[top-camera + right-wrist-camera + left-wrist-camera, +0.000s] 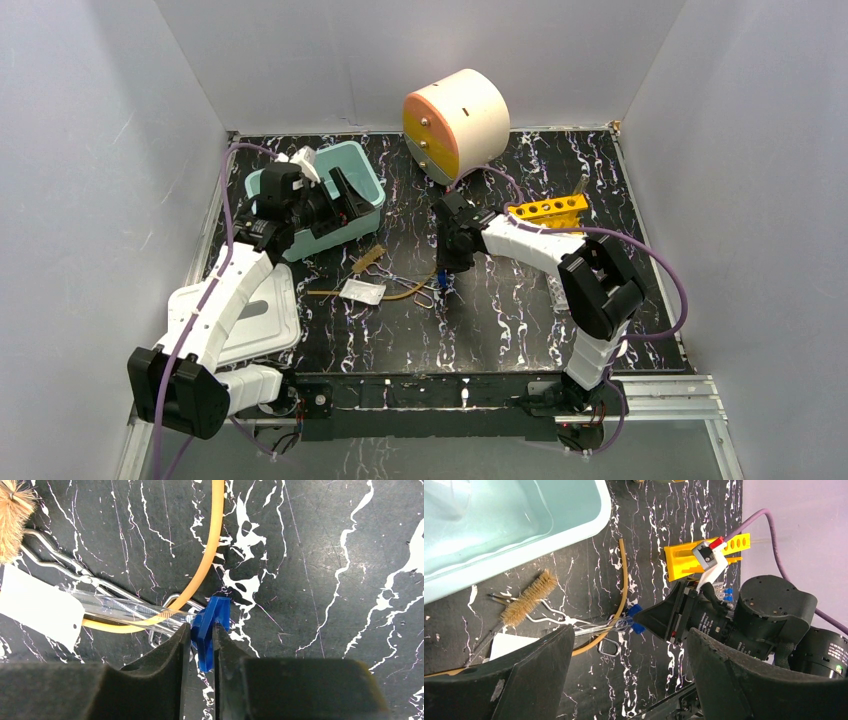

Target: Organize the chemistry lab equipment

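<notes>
Clear tube with blue plastic cap (212, 620) — likely light, slippery, breakable; right gripper (201, 635) is pinching the cap, left gripper (629, 630) is hanging open.

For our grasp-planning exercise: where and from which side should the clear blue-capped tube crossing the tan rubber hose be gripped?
Probably grip the clear blue-capped tube at its blue cap, from above: it lies flat, and the tan rubber hose crosses its body.
</notes>
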Motion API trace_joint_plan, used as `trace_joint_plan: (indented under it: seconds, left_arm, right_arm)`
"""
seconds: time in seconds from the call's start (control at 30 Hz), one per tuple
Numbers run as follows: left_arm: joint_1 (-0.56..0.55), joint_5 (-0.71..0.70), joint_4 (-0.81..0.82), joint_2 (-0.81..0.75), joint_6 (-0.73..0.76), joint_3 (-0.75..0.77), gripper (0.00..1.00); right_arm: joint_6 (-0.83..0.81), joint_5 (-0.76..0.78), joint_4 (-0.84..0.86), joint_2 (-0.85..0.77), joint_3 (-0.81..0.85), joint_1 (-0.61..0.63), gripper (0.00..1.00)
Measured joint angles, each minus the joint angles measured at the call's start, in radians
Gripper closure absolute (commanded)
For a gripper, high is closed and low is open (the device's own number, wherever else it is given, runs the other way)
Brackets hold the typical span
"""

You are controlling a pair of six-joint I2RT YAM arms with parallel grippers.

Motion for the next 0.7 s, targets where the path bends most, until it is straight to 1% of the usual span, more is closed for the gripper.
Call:
trace_joint_plan:
  seconds: [0.33, 0.5, 0.7]
  left_arm:
    - [-0.029, 0.000, 0.004, -0.031, -0.054, -0.063, 0.19]
    - [-0.045, 0.001, 0.005, -0.031, -0.068, -0.082, 0.18]
    - [-0.047, 0.011, 0.035, -0.033, -0.086, -0.123, 0.17]
  right_arm:
    - [0.012, -0.026, 0.045, -0.020, -0.039, -0.016, 0.91]
    - [-0.014, -0.101, 0.097, -0.058, -0.101, -0.064, 0.94]
    - [-0.031, -0.231, 0.160, -0.129, -0.192, -0.173, 0.94]
